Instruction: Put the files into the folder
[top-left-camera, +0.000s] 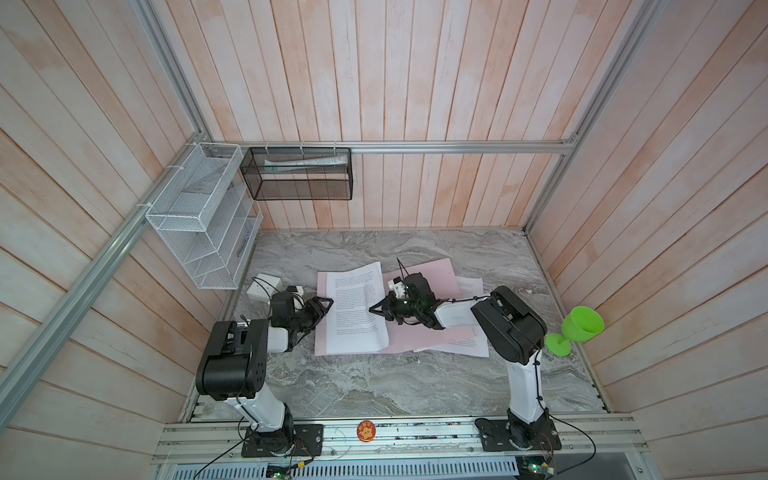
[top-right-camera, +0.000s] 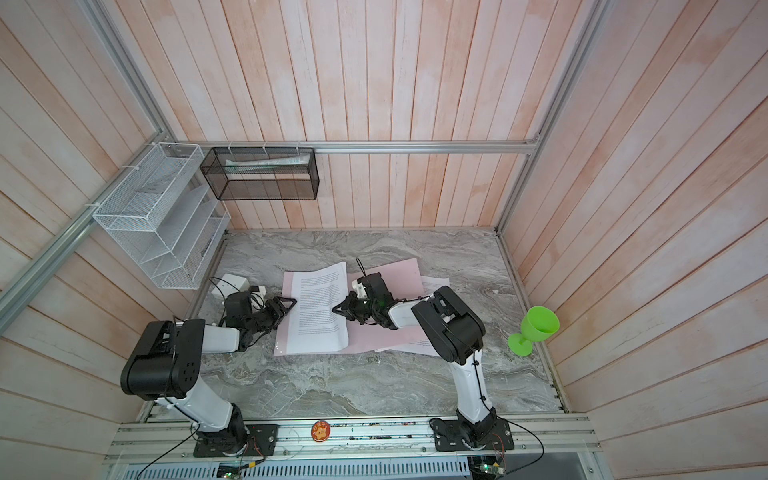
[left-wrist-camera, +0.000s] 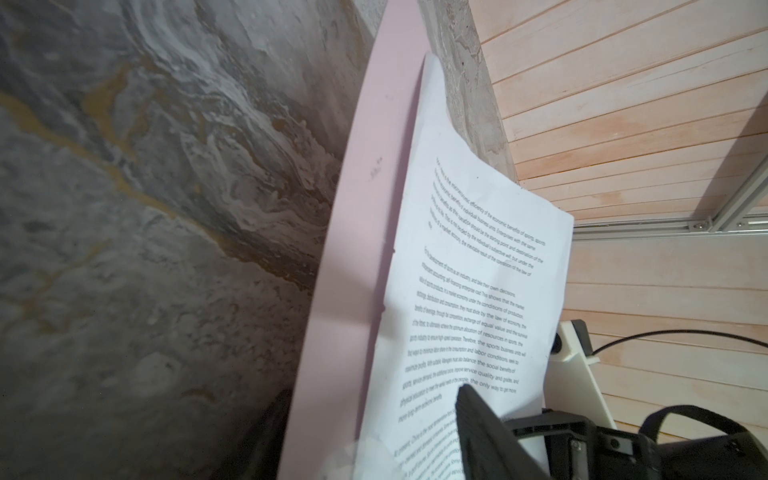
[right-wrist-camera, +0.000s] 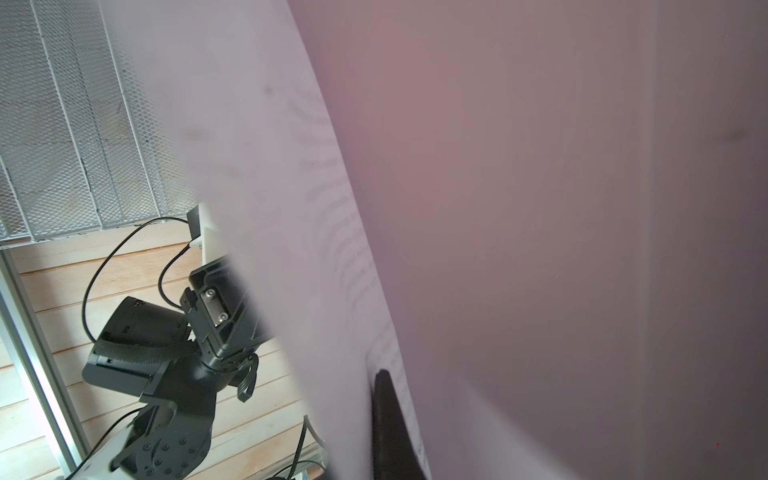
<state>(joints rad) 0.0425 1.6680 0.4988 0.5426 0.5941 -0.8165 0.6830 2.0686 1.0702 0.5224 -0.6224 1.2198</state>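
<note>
In both top views the pale pink folder (top-left-camera: 428, 272) (top-right-camera: 395, 270) lies open on the marble table. A stack of printed white files (top-left-camera: 355, 307) (top-right-camera: 320, 307) rests on its left half, with the right edge curled upward. My right gripper (top-left-camera: 371, 309) (top-right-camera: 333, 309) (right-wrist-camera: 384, 376) is shut on that raised edge. My left gripper (top-left-camera: 328, 303) (top-right-camera: 293, 302) (left-wrist-camera: 370, 399) is open and straddles the left edge of the folder and files; one finger (left-wrist-camera: 473, 419) lies over the text. More files (top-left-camera: 471, 286) stick out from under the folder's right half.
A green plastic goblet (top-left-camera: 579, 326) stands upright at the table's right edge. On the left wall hangs a white wire rack (top-left-camera: 199, 224). A black mesh basket (top-left-camera: 299, 172) hangs on the back rail. Wooden walls close the table on three sides.
</note>
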